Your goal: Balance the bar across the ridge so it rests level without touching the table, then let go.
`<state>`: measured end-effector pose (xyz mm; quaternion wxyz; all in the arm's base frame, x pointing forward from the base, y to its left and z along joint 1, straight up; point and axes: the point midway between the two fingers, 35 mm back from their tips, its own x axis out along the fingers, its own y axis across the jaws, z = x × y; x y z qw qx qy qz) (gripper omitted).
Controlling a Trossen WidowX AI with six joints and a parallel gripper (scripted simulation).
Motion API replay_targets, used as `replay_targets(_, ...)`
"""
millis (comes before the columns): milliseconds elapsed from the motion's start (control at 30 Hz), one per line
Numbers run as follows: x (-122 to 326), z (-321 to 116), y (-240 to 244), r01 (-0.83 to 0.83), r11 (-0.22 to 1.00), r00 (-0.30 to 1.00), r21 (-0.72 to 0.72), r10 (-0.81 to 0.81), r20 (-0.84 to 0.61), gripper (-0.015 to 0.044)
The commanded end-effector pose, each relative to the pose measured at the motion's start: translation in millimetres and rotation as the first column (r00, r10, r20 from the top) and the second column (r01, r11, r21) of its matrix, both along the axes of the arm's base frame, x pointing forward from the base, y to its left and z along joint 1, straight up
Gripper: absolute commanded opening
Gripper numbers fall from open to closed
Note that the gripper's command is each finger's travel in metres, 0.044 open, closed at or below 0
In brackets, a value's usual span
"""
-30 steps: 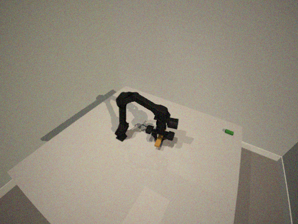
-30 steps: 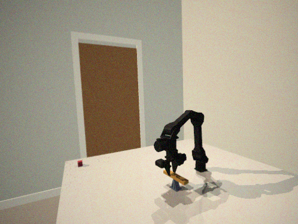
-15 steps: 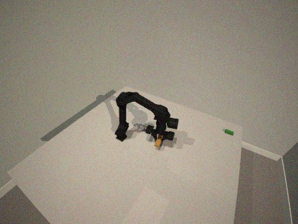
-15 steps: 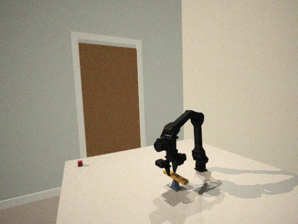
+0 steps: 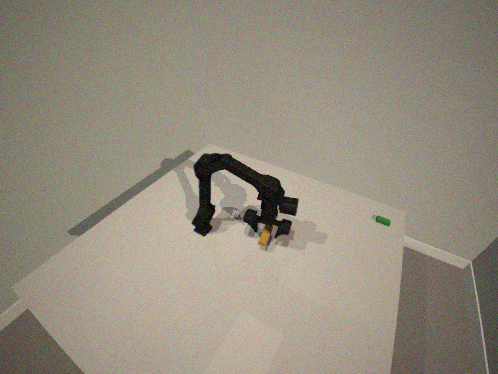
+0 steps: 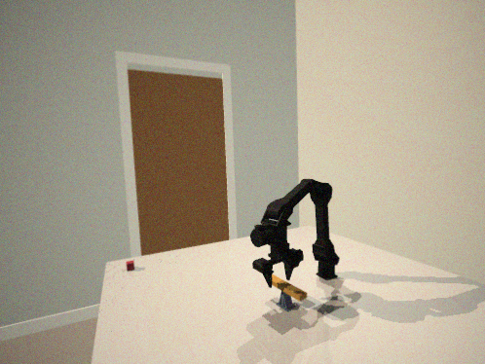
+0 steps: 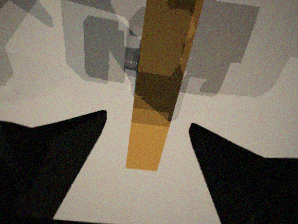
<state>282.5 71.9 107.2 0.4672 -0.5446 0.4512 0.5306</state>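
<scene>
The table (image 6: 195,311), a pale slab, is seen filling the lower half of the exterior view and most of the top view's lower frame. A brown door (image 6: 177,161) w/ white frame is seen at upper left-center of the exterior view, behind the table.

The black arm (image 6: 297,214) is seen arched at center-right of the exterior view, w/ its base on the table at approx. center-right and its wrist pointed down. In the top view it is seen near frame center.

The gripper (image 6: 279,273) is held just above the bar, jaws spread wide. In the wrist view the two dark fingers are seen at lower left and lower right, w/ pale table visible on both sides between them and the bar; nothing is pinched.

The bar (image 6: 289,288), orange, is seen at center-right of the exterior view, laid across the ridge (image 6: 286,303), a small dark blue wedge beneath its mid-section. The bar is seen sloping slightly down toward the right in that view; both ends appear off the table, though the far end cannot be told for sure. In the wrist view the bar (image 7: 160,85) runs from top center down to mid-frame.

A small green cylinder (image 5: 383,220) is seen at right of the top view, well apart from the arm. A small red cube (image 6: 130,266) is seen at left of the exterior view, near the table's far edge.
</scene>
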Motion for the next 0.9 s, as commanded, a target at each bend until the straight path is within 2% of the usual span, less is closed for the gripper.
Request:
replay_targets(0, 0.1, -0.2, 0.0, 0.0, 1.0, 1.0, 0.0, 0.0, 0.0, 0.044)
replay_targets(100, 2.3, 15.7, 0.6, 0.0, 1.0, 1.0, 0.0, 0.0, 0.0, 0.044)
replay_targets(367, -2.0, 98.2, -0.5, 0.0, 1.0, 1.0, 0.0, 0.0, 0.0, 0.044)
replay_targets(867, -2.4, 99.9, -0.6, 0.0, 1.0, 1.0, 0.0, 0.0, 0.0, 0.044)
